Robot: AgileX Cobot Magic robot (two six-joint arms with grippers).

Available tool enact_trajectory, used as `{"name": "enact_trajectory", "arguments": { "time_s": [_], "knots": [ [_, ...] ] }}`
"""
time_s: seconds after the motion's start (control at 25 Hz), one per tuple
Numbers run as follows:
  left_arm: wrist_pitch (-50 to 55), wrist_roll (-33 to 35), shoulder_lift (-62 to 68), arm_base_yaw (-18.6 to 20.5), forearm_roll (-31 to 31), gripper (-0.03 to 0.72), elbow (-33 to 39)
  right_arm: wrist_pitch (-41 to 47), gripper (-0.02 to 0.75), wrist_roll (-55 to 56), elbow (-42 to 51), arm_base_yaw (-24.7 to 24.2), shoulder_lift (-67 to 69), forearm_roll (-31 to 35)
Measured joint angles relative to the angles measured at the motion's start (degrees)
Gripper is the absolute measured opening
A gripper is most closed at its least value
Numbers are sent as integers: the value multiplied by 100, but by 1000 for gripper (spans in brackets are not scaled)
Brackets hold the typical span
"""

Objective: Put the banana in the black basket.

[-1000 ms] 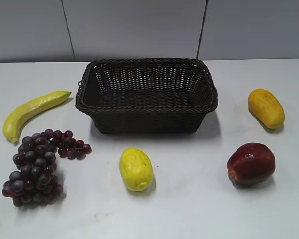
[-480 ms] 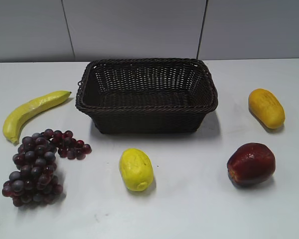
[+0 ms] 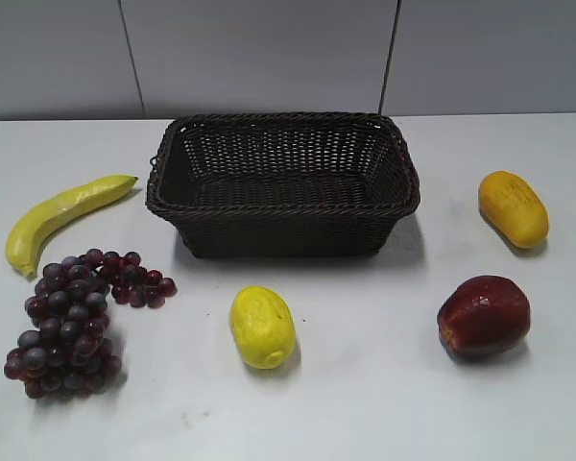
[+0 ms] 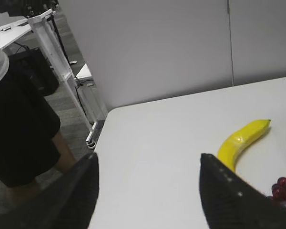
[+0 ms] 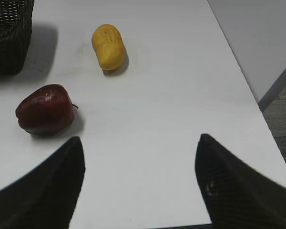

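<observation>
**Banana untouched, both arms clear of the fruit**

Banana (image 3: pixel 65 215) lies flat on the white tabletop (image 3: pixel 384 384) at the left, close to the black basket (image 3: pixel 283 184), whose hollow holds nothing. Its greenish tip points toward the basket's left wall; its blunt end sits just beside a bunch of purple grapes (image 3: pixel 72 322).

The left gripper (image 4: pixel 148 191) hangs with its fingers spread wide, off to the banana's outer side near the tabletop's edge, holding nothing. The right gripper (image 5: pixel 139 183) is likewise spread apart and empty, over the right side near a red apple (image 5: pixel 44 109) and an orange-yellow fruit (image 5: pixel 108 46).

Risks, as a judgement: a grasp near the blunt end could catch the grapes and drag them along; the curved, smooth skin may roll or slip under a pinch off the middle; a low carry could knock the basket's braided rim. A short yellow fruit (image 3: pixel 262 326) in front of the basket could be mistaken for the target.

The tabletop is plain and matte. Grey panel walls stand behind it. In the left wrist view, a person in dark clothing (image 4: pixel 19 129) stands beside the table, near a white frame.
</observation>
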Motion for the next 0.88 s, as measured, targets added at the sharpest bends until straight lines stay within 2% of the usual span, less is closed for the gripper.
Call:
{"name": "enact_trajectory", "arguments": {
  "time_s": [0.24,0.52,0.88],
  "knots": [
    [-741,0,1348,0,-144,489,-339,0,552,0,0,0,0,0],
    [-971,0,3217,0,-149,489,-1050,0,552,0,0,0,0,0],
    [-698,104,5891,0,-149,489,-2680,0,552,0,0,0,0,0]
  ]
}}
